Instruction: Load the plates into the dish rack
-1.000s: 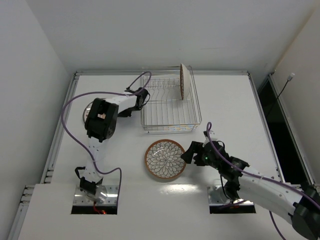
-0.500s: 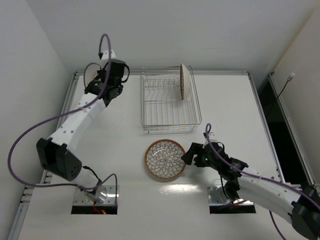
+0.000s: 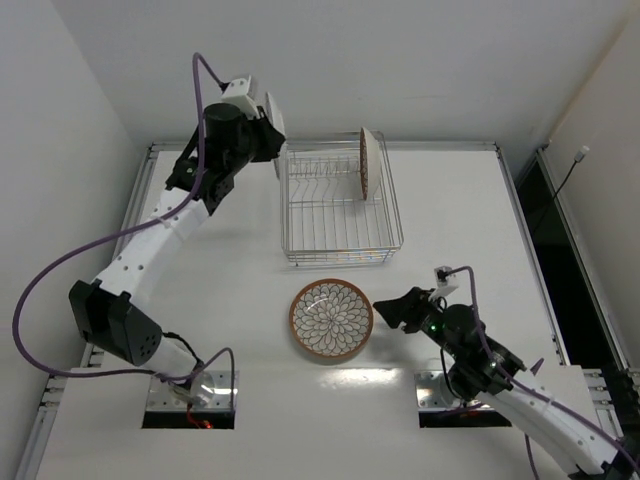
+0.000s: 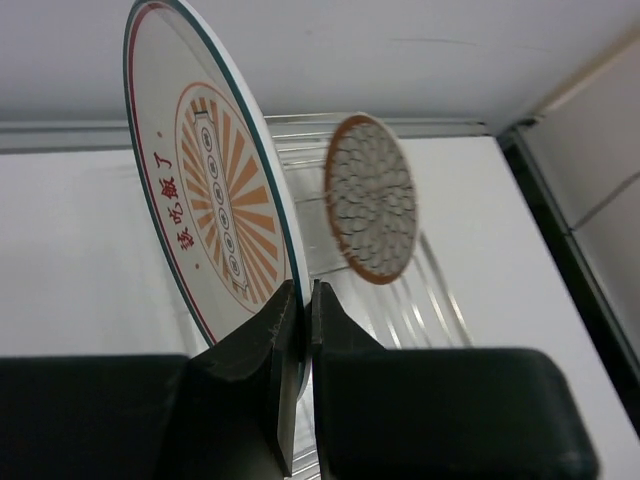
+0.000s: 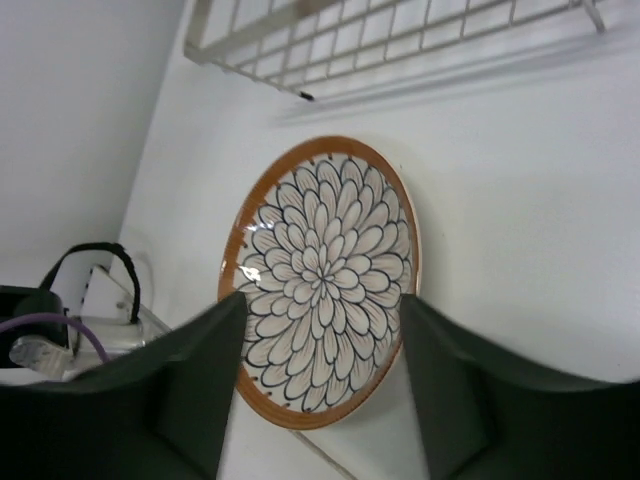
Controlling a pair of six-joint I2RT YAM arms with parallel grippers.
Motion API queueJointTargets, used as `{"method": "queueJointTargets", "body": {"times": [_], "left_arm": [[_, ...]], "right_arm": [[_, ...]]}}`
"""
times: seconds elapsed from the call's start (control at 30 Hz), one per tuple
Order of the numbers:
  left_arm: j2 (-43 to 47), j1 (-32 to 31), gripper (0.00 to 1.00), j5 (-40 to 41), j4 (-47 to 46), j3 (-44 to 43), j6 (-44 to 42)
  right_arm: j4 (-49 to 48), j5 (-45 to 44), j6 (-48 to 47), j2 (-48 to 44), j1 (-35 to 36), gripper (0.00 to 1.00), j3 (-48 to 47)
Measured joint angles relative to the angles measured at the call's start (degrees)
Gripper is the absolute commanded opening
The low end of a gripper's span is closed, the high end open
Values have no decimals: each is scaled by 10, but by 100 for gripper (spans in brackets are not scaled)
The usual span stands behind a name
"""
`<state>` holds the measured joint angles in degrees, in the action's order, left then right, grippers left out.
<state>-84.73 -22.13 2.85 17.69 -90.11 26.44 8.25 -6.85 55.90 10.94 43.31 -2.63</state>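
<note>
My left gripper (image 4: 303, 300) is shut on the lower rim of the white plate (image 4: 215, 200) with orange radial stripes and holds it upright. In the top view this gripper (image 3: 266, 145) hangs high beside the far left corner of the dish rack (image 3: 340, 215). A brown-rimmed petal plate (image 3: 366, 163) stands on edge in the rack's far right slots; it also shows as the plate (image 4: 372, 210) past the striped one. A second petal plate (image 3: 331, 320) lies flat in front of the rack. My right gripper (image 3: 390, 308) is open just right of its rim. In the right wrist view that plate (image 5: 320, 280) shows between the fingers (image 5: 200, 380) of this gripper (image 5: 322, 303).
The wire rack (image 5: 400, 30) has free slots left of the standing plate. A raised frame (image 3: 150, 200) borders the table, with white walls close behind and on the left. A dark gap (image 3: 560, 250) runs along the right edge. A purple cable (image 3: 60, 270) loops off the left arm.
The left arm has swung up from the table's left side toward the rack's far left corner with the striped plate. The right gripper has risen a little beside the flat plate.
</note>
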Motion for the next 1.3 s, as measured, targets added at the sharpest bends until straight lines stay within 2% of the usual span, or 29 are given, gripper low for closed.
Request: {"method": "queueJointTargets", "body": {"times": [0.07,0.1,0.13,0.23,0.4,0.63,0.9,1.07,1.3], "left_arm": [[-18,2,0,-45,-31,0,14],[-29,4,0,-68,-49,1,24],[-39,5,0,-91,-65,1,33],[-80,13,0,-169,-126,1,65],[-164,17,0,-242,-196,-8,106],[-255,17,0,-297,-263,-23,168],[-271,15,0,-305,-320,-25,205],[-276,11,0,-299,-344,-33,217],[-290,-3,0,-272,-340,-38,222]], "right_arm": [[15,-5,2,-47,0,40,0],[22,-7,3,-64,0,32,0],[29,-8,2,-75,0,17,0],[48,-12,5,-93,0,0,0],[61,-17,7,-77,0,0,0],[60,-17,7,-61,0,0,0],[60,-18,7,-58,0,0,0],[53,-18,7,-26,0,0,0],[50,-18,7,-8,0,0,0]]}}
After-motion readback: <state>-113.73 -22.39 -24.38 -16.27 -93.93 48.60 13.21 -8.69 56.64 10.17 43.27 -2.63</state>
